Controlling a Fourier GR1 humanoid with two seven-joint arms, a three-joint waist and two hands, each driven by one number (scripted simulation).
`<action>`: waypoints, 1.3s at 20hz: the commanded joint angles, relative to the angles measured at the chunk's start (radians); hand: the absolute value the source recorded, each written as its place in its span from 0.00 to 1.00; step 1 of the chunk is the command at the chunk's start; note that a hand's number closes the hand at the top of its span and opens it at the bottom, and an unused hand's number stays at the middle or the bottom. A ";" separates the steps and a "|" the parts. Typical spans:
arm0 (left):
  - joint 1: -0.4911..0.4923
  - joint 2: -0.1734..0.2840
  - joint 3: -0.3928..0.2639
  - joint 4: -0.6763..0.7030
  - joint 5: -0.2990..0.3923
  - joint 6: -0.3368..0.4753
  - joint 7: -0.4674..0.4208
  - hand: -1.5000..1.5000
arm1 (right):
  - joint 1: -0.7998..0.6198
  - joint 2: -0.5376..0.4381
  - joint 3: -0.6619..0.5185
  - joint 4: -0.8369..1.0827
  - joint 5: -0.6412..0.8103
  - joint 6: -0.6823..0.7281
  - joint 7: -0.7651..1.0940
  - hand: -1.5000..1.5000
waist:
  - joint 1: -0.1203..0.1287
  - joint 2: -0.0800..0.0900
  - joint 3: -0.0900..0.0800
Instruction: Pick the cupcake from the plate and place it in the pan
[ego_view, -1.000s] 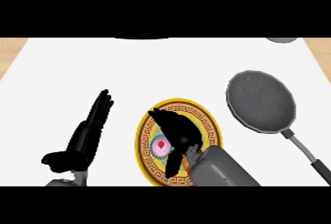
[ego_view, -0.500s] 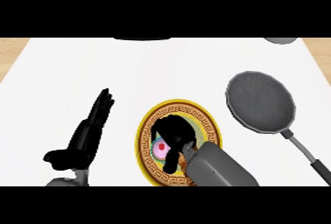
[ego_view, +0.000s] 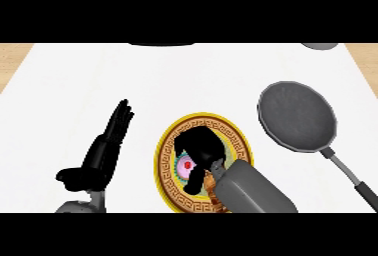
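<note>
Now the right hand (ego_view: 201, 146) curls over the cupcake (ego_view: 184, 164) on the plate (ego_view: 168, 187), left hand (ego_view: 103, 152) open; lifted askew, it could slip short of the pan (ego_view: 297, 116).

A white counter top (ego_view: 184, 75) fills the view — tan strips show at its 10 and 2 o'clock corners. At 12 o'clock sits a dark object (ego_view: 162, 44), cut off; at 1 o'clock — a grey one (ego_view: 322, 45), likewise cut off.

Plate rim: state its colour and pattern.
Head view: the plate has a yellow rim with a dark brown Greek-key band.
</note>
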 joint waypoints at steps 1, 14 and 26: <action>0.021 0.000 0.003 -0.034 0.006 -0.005 0.036 0.50 | 0.036 0.010 -0.027 -0.055 0.068 -0.095 0.019 1.00 | -0.002 0.006 0.000; 0.006 0.022 0.041 -0.045 0.013 -0.014 0.047 0.50 | 0.354 -0.145 0.127 -0.792 0.420 -0.179 0.423 1.00 | -0.028 -0.001 0.000; 0.050 -0.027 -0.013 -0.010 -0.040 -0.013 -0.026 0.50 | 0.457 -0.082 -0.084 -0.967 0.356 -0.278 0.477 1.00 | -0.003 0.008 0.000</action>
